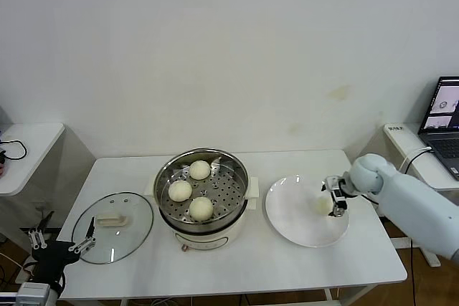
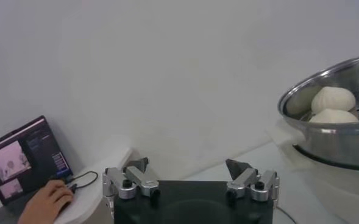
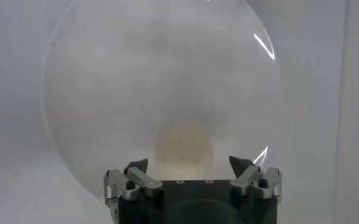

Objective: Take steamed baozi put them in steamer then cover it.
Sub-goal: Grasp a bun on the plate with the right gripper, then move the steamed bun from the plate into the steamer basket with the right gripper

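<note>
The steamer stands mid-table with three baozi on its perforated tray. The fourth baozi lies on a white plate to its right. My right gripper is open and hangs just over this bun. In the right wrist view the bun sits on the plate between and just beyond the spread fingertips of the gripper. The cover lies flat on the table left of the steamer. My left gripper is open and parked high beside the table's left front corner; in its own view the left gripper faces the steamer.
A laptop sits on a side table at the right. A small white table stands at the left. In the left wrist view a person's hand rests by a laptop.
</note>
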Controlling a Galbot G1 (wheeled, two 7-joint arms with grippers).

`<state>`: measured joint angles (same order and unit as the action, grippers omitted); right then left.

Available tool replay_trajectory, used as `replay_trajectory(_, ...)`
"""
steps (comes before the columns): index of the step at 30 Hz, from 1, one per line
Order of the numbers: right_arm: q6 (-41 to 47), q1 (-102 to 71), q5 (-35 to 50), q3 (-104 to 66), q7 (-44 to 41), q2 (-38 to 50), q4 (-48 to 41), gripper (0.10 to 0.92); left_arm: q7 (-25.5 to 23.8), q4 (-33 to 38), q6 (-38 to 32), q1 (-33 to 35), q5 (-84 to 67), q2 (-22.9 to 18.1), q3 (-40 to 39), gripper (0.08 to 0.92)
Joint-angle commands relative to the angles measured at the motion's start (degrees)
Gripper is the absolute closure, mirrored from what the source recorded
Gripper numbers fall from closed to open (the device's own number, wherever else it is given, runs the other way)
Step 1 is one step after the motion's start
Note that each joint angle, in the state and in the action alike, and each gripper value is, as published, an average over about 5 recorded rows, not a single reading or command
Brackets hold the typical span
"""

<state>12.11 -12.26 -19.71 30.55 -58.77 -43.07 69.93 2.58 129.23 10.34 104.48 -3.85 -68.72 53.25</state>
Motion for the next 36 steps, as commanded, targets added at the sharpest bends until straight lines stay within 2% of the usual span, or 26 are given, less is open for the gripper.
replay_trajectory(1,0.1,-0.8,-1.7,-0.6,0.3,-3.1,-3.2,0.243,0.0,-0.1,0.0,0.0,0.0,-0.1,0.0,0.177)
replay_trajectory(12,1.2,-0.9,-3.0,-1.0,-0.5,-2.8,-3.2,0.339,0.0,-0.1,0.0,0.0,0.0,-0.3,-0.1,0.177)
replay_trajectory(25,2.8,1.5,0.3,0.5,-2.5,-0.9,-0.2,0.512,0.0,-0.1,-0.1,0.0,-0.1,-0.3,0.1,0.177)
replay_trajectory(36,6.5,15.8,11.0,11.2,-3.6,5.6,8.3,0.516,0.0,0.4,0.0,-0.3,-0.2,0.0,0.0,0.177)
